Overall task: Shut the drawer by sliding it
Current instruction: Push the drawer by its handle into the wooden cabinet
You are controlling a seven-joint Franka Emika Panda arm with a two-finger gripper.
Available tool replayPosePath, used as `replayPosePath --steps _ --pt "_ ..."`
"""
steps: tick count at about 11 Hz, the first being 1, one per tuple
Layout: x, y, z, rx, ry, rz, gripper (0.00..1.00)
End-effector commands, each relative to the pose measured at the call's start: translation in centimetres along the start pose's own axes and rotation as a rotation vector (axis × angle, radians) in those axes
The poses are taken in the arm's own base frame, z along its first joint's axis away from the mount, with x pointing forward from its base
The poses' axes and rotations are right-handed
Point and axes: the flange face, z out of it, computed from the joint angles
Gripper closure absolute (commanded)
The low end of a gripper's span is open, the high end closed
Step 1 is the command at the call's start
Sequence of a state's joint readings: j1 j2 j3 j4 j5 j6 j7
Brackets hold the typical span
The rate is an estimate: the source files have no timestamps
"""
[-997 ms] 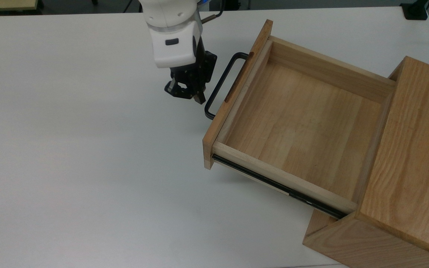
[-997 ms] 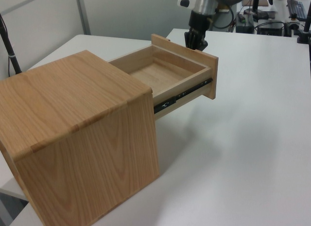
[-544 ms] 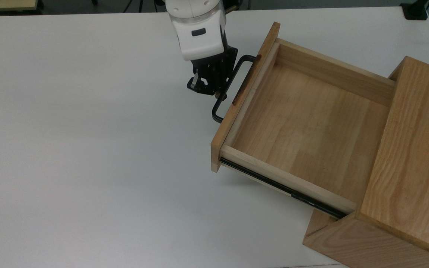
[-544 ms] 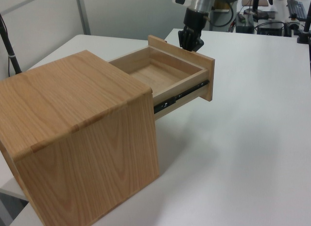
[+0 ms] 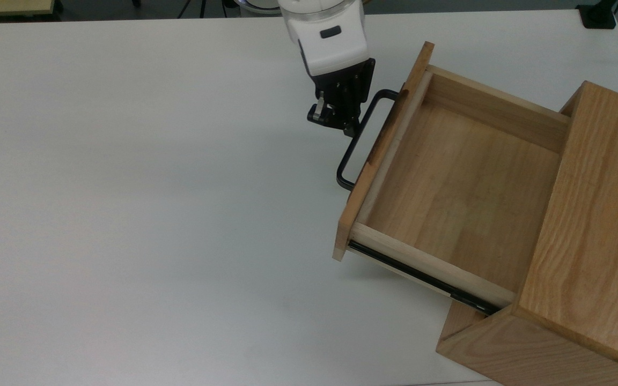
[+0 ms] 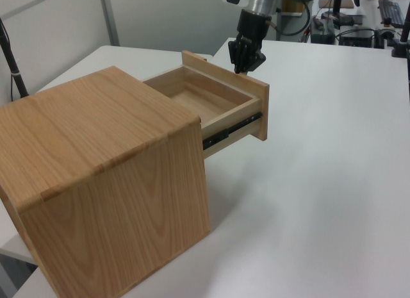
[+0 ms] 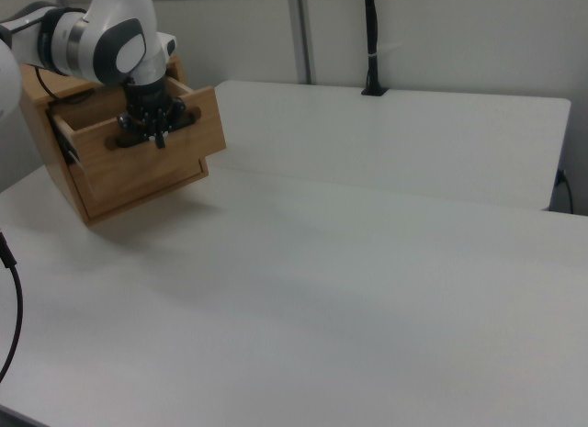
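Top view: the gripper (image 5: 336, 119) presses against the upper part of the black bar handle (image 5: 360, 140) from the top view's left. One pale finger stands out to the side of the bar and a darker one lies at it, but the fingers are shut and clasp nothing, though this cannot be settled with certainty. The drawer (image 5: 448, 182) juts out above the tabletop (image 5: 126, 214) in the top view's right half, partly withdrawn from the cabinet (image 5: 588, 225). Compared with a second ago, its front panel has shifted markedly toward the cabinet, the exposed black side rail (image 5: 421, 279) has shortened, and the gripper has advanced with the handle. Left view: the gripper (image 6: 246, 54) hangs just behind the front panel (image 6: 224, 93) at its far side. The drawer (image 6: 211, 99) projects from the cabinet (image 6: 102, 182) less than before, yet most of its floor remains uncovered. Right view: the gripper (image 7: 147, 124) sits against the drawer (image 7: 138, 147) front, low on the arm (image 7: 101, 41). Interpretation: the push is under way and effective, with perhaps a third of the travel covered. Continued pressure along the rail axis should seat the drawer; an off-axis push at one end of the handle could turn the cabinet on the tabletop.
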State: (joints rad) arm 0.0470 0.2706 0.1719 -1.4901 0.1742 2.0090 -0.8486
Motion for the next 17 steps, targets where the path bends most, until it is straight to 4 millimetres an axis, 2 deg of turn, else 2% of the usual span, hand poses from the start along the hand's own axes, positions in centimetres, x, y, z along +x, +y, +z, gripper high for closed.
replayPosePath --steps 1,4,6,9,10,11,12,17 --pt "3.3 -0.6 0.4 -0.005 0.015 -0.034 1.0" --pt "6.3 -0.9 0.6 -0.026 0.062 -0.022 1.0" --pt "8.6 -1.9 2.6 -0.068 0.108 -0.03 1.0" --pt "11.3 -2.6 3.8 -0.127 0.177 -0.018 1.0" --pt "11.9 -2.4 4.1 -0.147 0.213 0.003 1.0" --pt "12.2 -2.5 5.7 -0.146 0.221 0.009 1.0" --pt "13.1 -3.2 6.1 -0.158 0.25 0.005 1.0" --pt "14.1 -3.9 5.8 -0.174 0.305 0.034 1.0"
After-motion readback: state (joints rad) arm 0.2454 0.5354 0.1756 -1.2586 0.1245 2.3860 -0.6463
